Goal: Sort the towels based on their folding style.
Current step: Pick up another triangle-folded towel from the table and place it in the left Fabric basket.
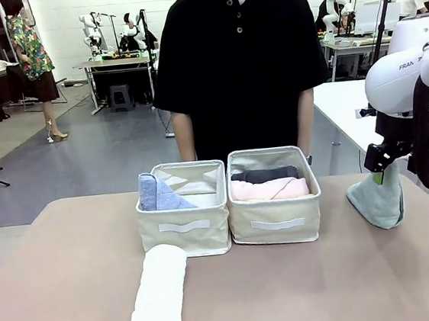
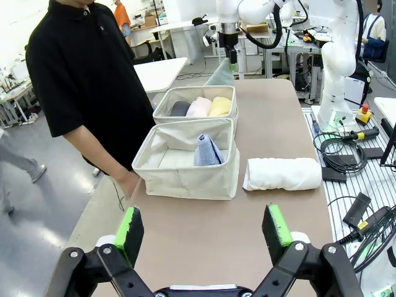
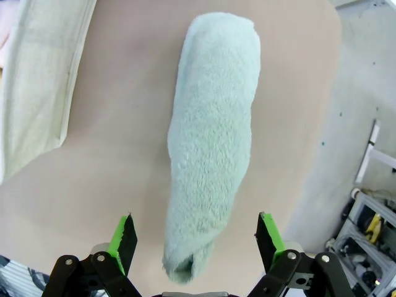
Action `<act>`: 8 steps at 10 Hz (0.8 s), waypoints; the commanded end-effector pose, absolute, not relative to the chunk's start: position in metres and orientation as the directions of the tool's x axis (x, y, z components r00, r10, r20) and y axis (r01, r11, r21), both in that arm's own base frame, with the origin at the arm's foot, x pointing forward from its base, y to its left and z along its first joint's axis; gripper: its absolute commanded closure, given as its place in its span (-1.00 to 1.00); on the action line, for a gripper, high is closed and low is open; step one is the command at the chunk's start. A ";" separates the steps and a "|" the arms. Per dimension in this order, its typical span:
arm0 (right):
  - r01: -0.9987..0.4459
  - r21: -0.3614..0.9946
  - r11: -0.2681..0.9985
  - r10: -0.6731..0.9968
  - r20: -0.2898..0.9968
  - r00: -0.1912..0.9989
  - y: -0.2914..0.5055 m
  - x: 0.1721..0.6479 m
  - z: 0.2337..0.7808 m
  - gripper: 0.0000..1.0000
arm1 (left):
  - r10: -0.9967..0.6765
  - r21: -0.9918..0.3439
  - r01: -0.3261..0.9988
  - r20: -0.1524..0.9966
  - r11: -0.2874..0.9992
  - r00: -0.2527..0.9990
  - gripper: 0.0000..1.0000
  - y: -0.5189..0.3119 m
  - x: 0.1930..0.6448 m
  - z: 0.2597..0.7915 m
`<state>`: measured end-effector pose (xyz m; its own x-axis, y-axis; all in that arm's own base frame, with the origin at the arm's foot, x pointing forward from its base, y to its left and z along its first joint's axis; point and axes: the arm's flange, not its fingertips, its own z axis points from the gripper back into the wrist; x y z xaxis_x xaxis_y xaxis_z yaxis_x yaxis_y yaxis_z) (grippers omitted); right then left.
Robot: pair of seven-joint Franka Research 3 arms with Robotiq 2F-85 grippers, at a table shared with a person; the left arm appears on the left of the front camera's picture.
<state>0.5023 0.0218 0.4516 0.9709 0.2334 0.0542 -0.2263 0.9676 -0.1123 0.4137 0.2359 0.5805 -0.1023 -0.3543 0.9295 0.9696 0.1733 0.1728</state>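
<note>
A pale grey-green cone-folded towel (image 1: pixel 378 201) stands on the table at the right. My right gripper (image 1: pixel 380 176) hangs just above it, open. In the right wrist view that towel (image 3: pixel 213 136) lies between the spread fingers of the right gripper (image 3: pixel 195 232). A white rolled towel (image 1: pixel 158 297) lies on the table in front of the left basket. A lavender-blue towel (image 1: pixel 156 192) sits in the left basket (image 1: pixel 185 226). Dark grey (image 1: pixel 264 175) and pink (image 1: pixel 271 190) rolls fill the right basket (image 1: pixel 276 223), with a yellow roll (image 2: pixel 220 106) beside them. My left gripper (image 2: pixel 203 226) is open above the table, well short of the white towel (image 2: pixel 283 174).
A person in a black shirt stands at the far side, right behind the baskets, one hand (image 2: pixel 130 183) near the left basket's corner. Bare tan table (image 1: pixel 305 289) lies in front of the baskets. Cables and equipment (image 2: pixel 346 154) sit beyond the table's edge.
</note>
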 end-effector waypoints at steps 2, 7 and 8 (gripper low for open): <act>-0.162 -0.083 0.983 0.169 0.079 0.983 0.015 0.524 0.442 -1.00 | -0.372 0.176 0.969 0.923 0.174 -0.101 -1.00 0.235 0.410 0.579; -0.208 -0.043 0.977 0.212 0.110 0.971 0.009 0.529 0.438 1.00 | -0.372 0.176 0.969 0.923 0.174 -0.101 -1.00 0.235 0.410 0.579; -0.210 -0.041 0.977 0.213 0.110 0.971 0.008 0.529 0.437 1.00 | -0.372 0.176 0.969 0.923 0.174 -0.101 -1.00 0.235 0.410 0.579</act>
